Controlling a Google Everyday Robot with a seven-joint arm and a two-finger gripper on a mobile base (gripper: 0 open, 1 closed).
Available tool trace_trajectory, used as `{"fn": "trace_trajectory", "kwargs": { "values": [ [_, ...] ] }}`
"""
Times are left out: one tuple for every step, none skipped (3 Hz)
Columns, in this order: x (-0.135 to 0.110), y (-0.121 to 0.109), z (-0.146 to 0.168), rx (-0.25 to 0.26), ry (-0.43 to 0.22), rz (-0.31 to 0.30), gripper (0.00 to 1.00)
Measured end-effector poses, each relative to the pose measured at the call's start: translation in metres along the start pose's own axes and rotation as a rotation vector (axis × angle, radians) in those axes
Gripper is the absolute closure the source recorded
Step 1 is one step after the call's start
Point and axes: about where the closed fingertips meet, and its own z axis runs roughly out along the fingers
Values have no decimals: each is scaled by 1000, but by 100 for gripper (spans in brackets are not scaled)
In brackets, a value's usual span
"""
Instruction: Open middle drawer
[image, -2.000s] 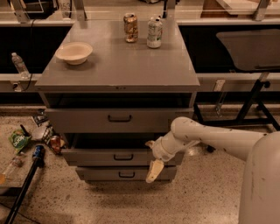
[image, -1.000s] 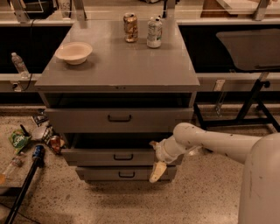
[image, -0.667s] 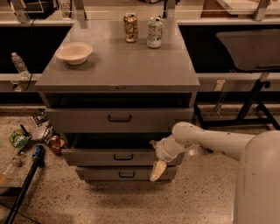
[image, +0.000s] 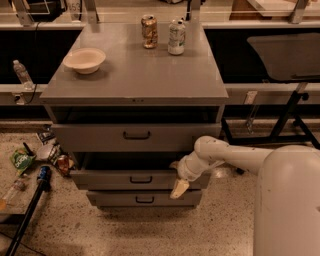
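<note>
The grey cabinet (image: 135, 80) has three drawers. The middle drawer (image: 135, 179) stands pulled out past the top drawer (image: 135, 136), with a dark gap above its low front and a small black bar handle (image: 137, 179). My gripper (image: 179, 187) hangs at the right end of the middle drawer's front, pointing down, to the right of the handle and apart from it. The white arm reaches in from the right. The bottom drawer (image: 144, 199) sits below, set back.
On the cabinet top stand a white bowl (image: 84, 60) and two cans (image: 149, 31) (image: 176, 36). Litter and a blue-ended pole (image: 42, 176) lie on the floor at left. A black stand (image: 287, 117) is at right.
The gripper has shifted slightly right and down along the middle drawer's front. The drawer's position looks the same.
</note>
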Motion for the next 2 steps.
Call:
{"fn": "trace_trajectory", "kwargs": {
  "values": [
    [4,-1,3,-8,9,7,48],
    [7,16,-4,-47,35,46,79]
  ]
}}
